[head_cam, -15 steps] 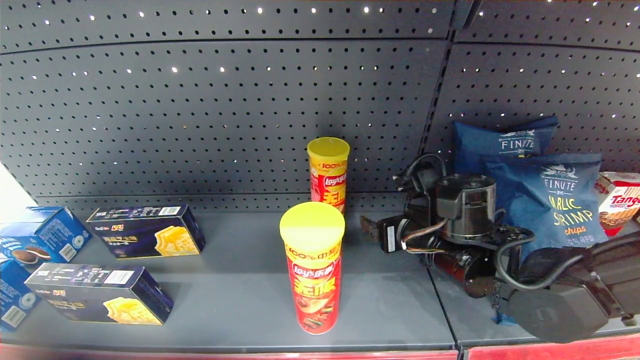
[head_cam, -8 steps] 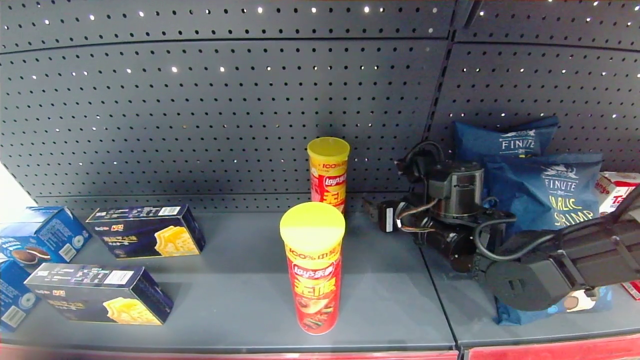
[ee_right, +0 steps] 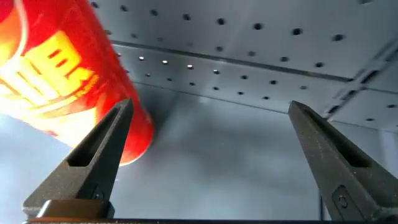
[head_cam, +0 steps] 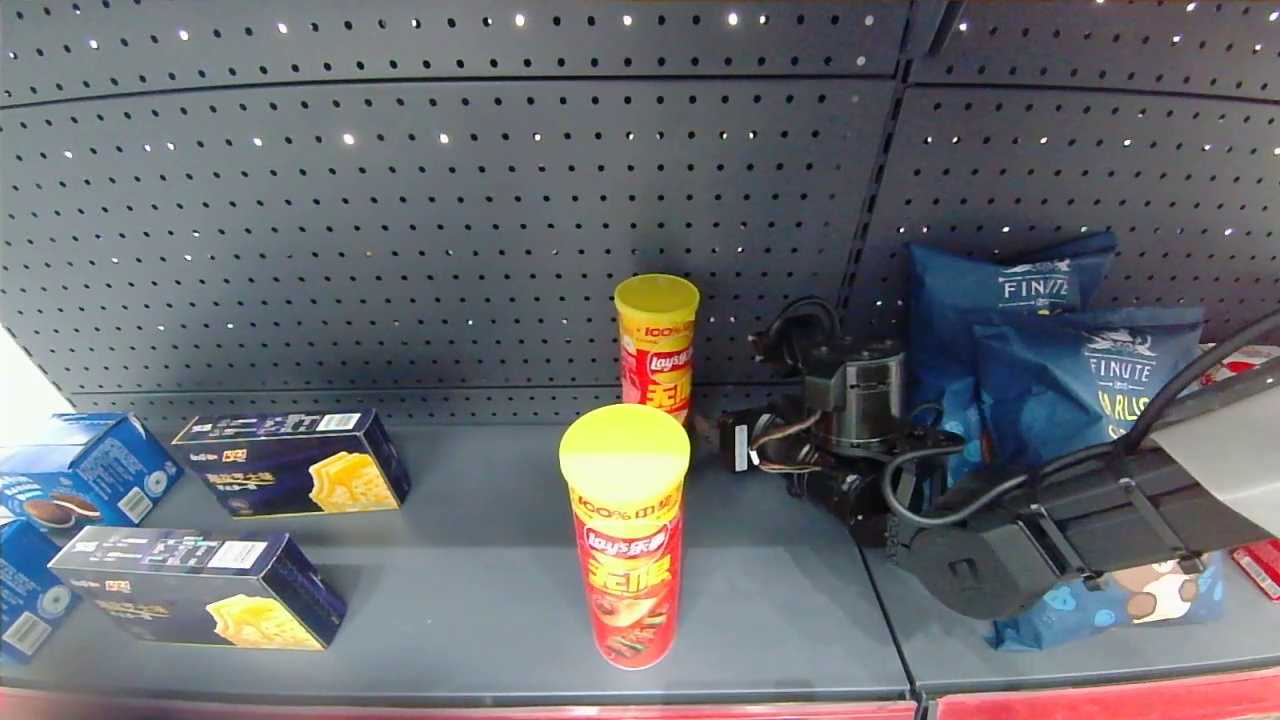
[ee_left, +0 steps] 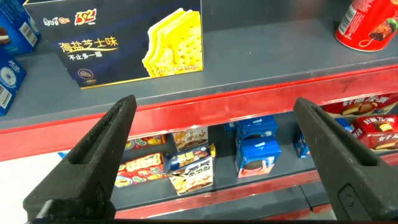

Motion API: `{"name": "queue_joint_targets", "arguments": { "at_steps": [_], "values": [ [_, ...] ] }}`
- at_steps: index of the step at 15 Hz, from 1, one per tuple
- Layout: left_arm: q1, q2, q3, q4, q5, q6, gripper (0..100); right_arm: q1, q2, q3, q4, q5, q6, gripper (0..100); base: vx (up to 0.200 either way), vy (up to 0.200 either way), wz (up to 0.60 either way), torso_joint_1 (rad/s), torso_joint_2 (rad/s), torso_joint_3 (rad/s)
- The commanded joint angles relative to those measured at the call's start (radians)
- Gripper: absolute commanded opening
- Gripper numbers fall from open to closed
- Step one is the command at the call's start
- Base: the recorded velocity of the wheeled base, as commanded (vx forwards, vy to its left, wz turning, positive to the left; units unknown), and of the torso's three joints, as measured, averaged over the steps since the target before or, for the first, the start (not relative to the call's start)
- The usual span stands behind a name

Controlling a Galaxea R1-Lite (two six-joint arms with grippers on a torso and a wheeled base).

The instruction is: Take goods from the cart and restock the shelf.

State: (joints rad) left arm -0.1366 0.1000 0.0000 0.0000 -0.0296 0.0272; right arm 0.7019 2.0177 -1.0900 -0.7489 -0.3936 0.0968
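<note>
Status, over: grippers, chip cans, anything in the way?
Right gripper open, empty, beside rear chip can. Left gripper open, empty, before shelf edge. Front chip can upright, clear of both.

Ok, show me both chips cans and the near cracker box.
Front chips can (head_cam: 628, 570), head view, red label.
Rear chips can (head_cam: 656, 365), head view, red label.
Near cracker box (head_cam: 200, 605), head view, front face.

Red, yellow-lidded front can (head_cam: 627, 560) and rear can (head_cam: 656, 352) stand upright on the shelf (head_cam: 480, 590).
</note>
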Motion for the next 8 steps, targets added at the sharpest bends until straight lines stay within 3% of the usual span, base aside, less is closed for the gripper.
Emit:
{"name": "queue_joint_targets", "arguments": {
  "at_steps": [1,8],
  "values": [
    [-0.001,0.001,0.0,0.0,0.0,0.0,100,0.013,0.012,0.001,-0.004,0.006,0.0,100,0.0,0.0,0.0,0.0,0.0,0.0],
    [0.0,0.001,0.0,0.0,0.0,0.0,100,0.033,0.003,0.016,-0.01,0.004,-0.002,100,0.0,0.0,0.0,0.0,0.0,0.0]
  ]
}}
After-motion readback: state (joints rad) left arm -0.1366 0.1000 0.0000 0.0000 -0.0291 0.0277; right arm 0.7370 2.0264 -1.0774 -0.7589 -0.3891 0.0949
